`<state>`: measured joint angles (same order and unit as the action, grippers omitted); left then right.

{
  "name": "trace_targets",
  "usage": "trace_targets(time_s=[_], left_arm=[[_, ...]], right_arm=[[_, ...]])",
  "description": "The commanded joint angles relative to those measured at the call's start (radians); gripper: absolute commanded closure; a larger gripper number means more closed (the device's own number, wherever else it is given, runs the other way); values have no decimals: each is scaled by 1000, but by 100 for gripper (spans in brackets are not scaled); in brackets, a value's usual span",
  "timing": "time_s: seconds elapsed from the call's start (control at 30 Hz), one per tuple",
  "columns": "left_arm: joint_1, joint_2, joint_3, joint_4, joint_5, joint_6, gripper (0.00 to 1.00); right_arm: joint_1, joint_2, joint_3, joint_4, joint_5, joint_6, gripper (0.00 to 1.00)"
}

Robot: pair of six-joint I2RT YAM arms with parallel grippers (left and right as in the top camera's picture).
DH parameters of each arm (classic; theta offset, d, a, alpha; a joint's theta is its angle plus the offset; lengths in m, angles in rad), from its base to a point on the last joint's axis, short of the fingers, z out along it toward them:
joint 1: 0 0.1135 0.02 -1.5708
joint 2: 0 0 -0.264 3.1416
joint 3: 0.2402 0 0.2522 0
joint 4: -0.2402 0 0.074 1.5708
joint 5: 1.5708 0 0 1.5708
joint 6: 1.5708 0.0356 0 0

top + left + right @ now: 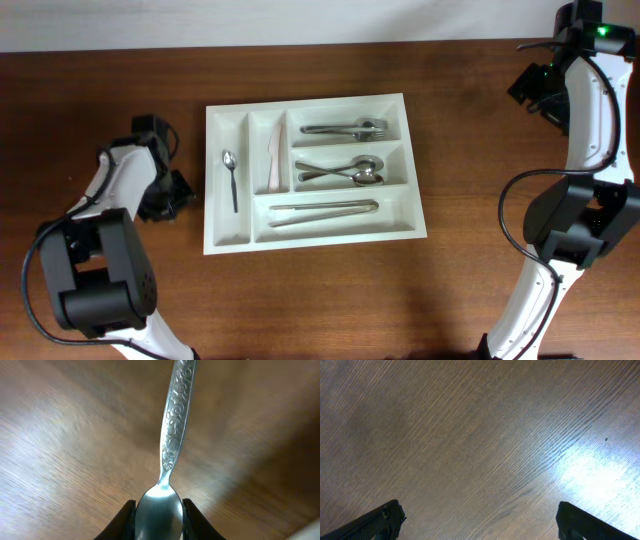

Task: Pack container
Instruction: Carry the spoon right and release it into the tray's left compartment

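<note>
Gripping spoon, left fingers beside container

- The spoon is running past the left wrist view's top and bottom edges.
- Fingers of the right gripper are getting cropped below.

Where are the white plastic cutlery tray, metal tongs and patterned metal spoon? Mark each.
white plastic cutlery tray (pixel 230 230): overhead view, left slot's bare floor.
metal tongs (pixel 322 209): overhead view, mid-arms.
patterned metal spoon (pixel 175 425): left wrist view, handle.

No readable text, no labels, brands or numbers visible
</note>
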<state>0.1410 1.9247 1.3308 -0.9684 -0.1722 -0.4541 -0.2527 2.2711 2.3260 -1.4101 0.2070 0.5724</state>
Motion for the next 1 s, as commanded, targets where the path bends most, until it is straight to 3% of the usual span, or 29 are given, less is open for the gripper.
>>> trace_targets(time_s=[0.0,0.43,0.77,0.97], left_arm=[[6,6,90,-33,-1,48,96],[-44,5,246,-116,177,112,98],[-223,5,246,-106,175,111,98],[-285,6,245,-98,84,58,98]], right_arm=[[4,-25,-3,0,3,0,1],[3,-25,-3,0,3,0,1],[3,-25,-3,0,3,0,1],[3,-25,-3,0,3,0,1]])
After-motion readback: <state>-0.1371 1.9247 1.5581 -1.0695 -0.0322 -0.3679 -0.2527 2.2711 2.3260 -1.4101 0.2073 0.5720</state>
